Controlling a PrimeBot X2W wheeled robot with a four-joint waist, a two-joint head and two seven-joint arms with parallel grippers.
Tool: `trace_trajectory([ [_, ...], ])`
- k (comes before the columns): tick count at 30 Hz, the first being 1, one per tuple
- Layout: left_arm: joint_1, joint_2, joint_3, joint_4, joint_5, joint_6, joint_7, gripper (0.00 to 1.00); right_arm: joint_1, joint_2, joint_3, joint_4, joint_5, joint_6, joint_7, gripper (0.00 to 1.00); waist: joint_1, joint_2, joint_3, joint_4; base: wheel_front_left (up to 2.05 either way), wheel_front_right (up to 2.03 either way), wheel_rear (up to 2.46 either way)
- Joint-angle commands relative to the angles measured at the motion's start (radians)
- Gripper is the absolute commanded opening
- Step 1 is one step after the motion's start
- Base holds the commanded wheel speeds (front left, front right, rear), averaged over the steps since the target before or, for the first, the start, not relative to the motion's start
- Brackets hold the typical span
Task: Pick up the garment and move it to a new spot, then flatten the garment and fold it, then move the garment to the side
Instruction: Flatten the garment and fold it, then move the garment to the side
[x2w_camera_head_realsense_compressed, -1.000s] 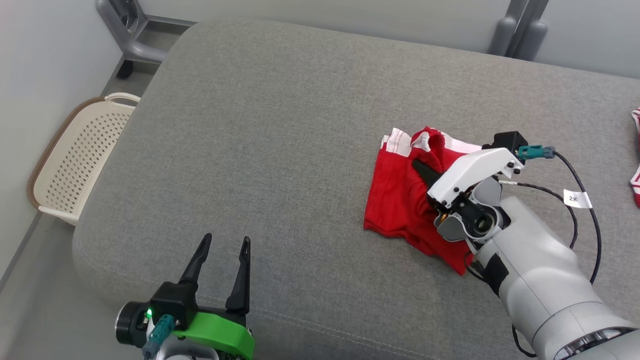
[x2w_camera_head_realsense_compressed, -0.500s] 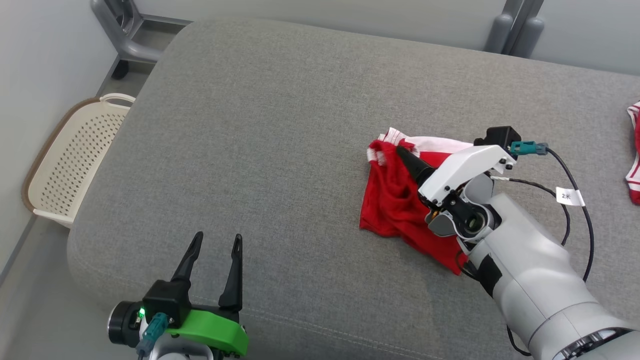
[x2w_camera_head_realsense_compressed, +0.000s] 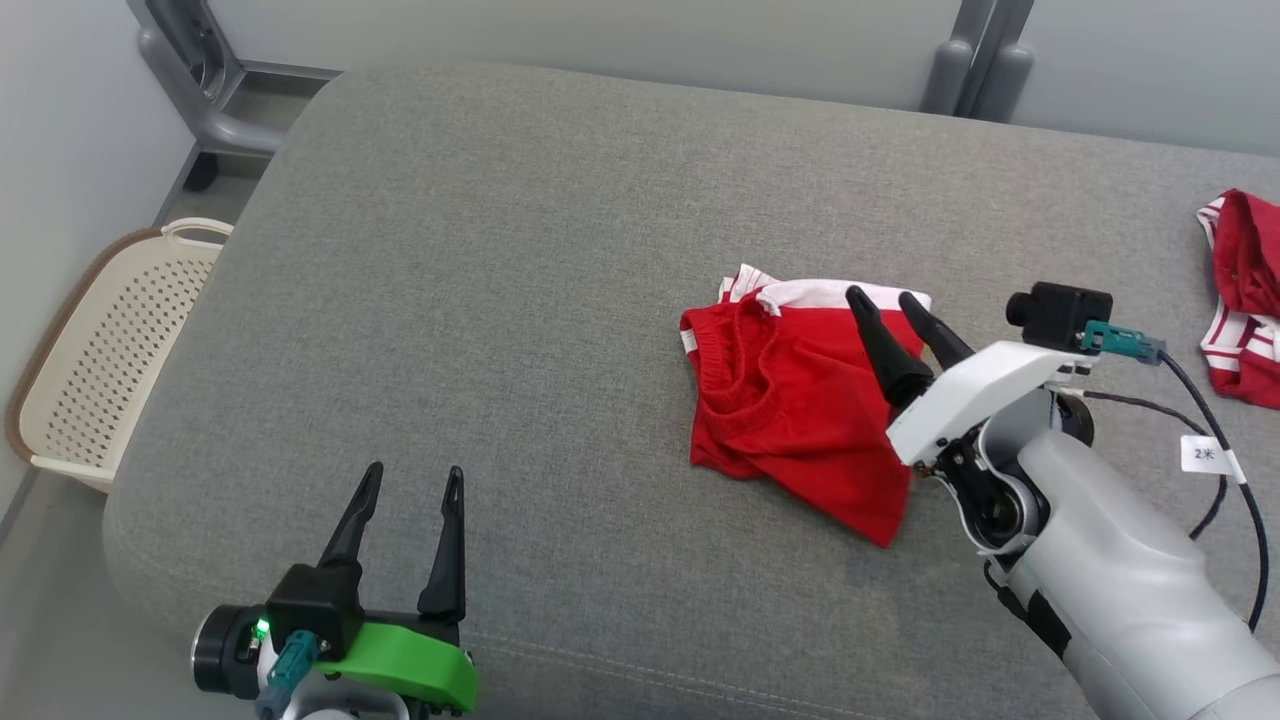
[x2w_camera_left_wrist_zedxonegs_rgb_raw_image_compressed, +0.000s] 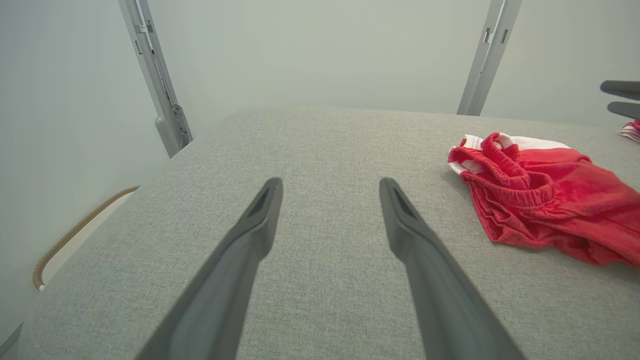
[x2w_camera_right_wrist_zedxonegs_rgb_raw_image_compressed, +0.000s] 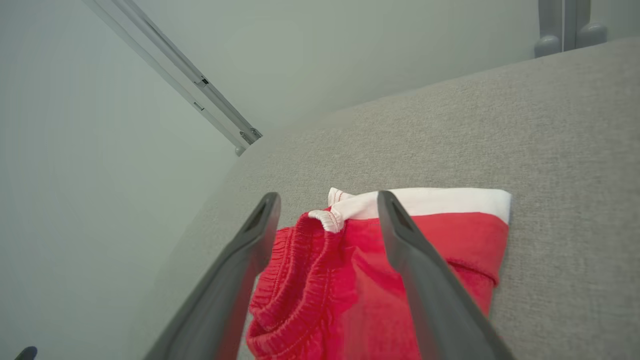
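The red garment (x2w_camera_head_realsense_compressed: 790, 400) with a white band lies crumpled on the grey cushion (x2w_camera_head_realsense_compressed: 500, 250), to the right of its middle. The right gripper (x2w_camera_head_realsense_compressed: 882, 296) is over the garment's right part, fingers spread apart and holding nothing. The left gripper (x2w_camera_head_realsense_compressed: 415, 470) is near the front-left corner, fingers also apart and empty. Another red-and-white cloth (x2w_camera_head_realsense_compressed: 1240, 290) lies at the right edge.

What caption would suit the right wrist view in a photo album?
Open right gripper poised over crumpled red shorts with white trim, lying on a grey cushioned surface.
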Motion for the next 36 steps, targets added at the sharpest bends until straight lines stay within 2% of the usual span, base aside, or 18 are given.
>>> trace_trajectory([
  [1,0.012,0.000,0.005,-0.005,0.004,-0.004,-0.003,1.00,0.020,-0.016,0.003,-0.004,-0.017,0.000,-0.024,1.00,0.0000,0.0000,-0.004,-0.005,0.00,0.00,0.00],
  [7,0.018,0.000,0.012,-0.013,0.012,-0.005,-0.003,1.00,0.051,-0.057,-0.013,0.034,-0.068,0.000,-0.064,1.00,0.0000,0.0000,-0.007,-0.015,0.00,0.00,0.00],
  [13,0.014,0.000,0.010,-0.018,0.012,-0.007,-0.003,1.00,0.024,-0.059,-0.018,0.117,-0.106,0.000,-0.016,1.00,0.0000,0.0000,0.005,-0.018,0.00,0.00,0.00],
  [24,-0.003,0.000,-0.007,-0.017,0.001,0.002,-0.003,1.00,-0.034,-0.016,-0.033,0.278,-0.090,0.000,0.108,1.00,0.0000,0.0000,0.024,0.013,0.00,0.00,0.00],
  [36,-0.008,0.000,0.014,-0.024,-0.011,0.018,-0.003,1.00,-0.045,0.022,-0.023,0.339,-0.038,0.000,0.184,1.00,0.0000,0.0000,0.039,0.027,0.00,0.00,0.00],
])
